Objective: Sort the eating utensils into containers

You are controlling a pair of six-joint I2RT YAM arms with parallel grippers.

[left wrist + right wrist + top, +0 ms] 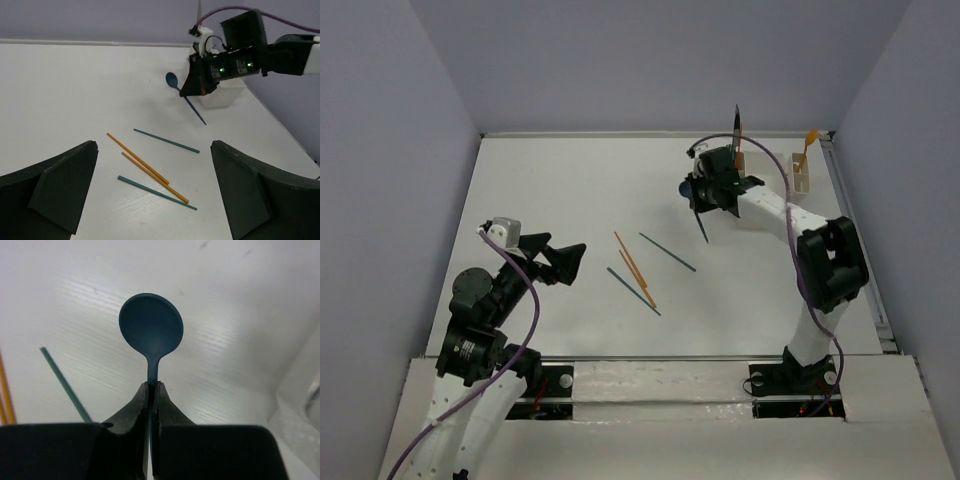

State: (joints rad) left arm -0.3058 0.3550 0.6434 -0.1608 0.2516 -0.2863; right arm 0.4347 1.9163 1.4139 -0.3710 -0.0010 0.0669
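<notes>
Pinched at the neck by right gripper (151,387), centre frame: teal spoon (151,327), light, stiff, slippery; firmer hold likely mid-handle; left gripper (154,146) spread wide, empty.

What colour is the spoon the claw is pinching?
Dark teal-blue; the spoon shows best in the right wrist view, held by the right gripper.

Teal spoon (151,326), orange chopsticks (138,158), teal chopsticks (166,140), white caddy (802,178)
</notes>
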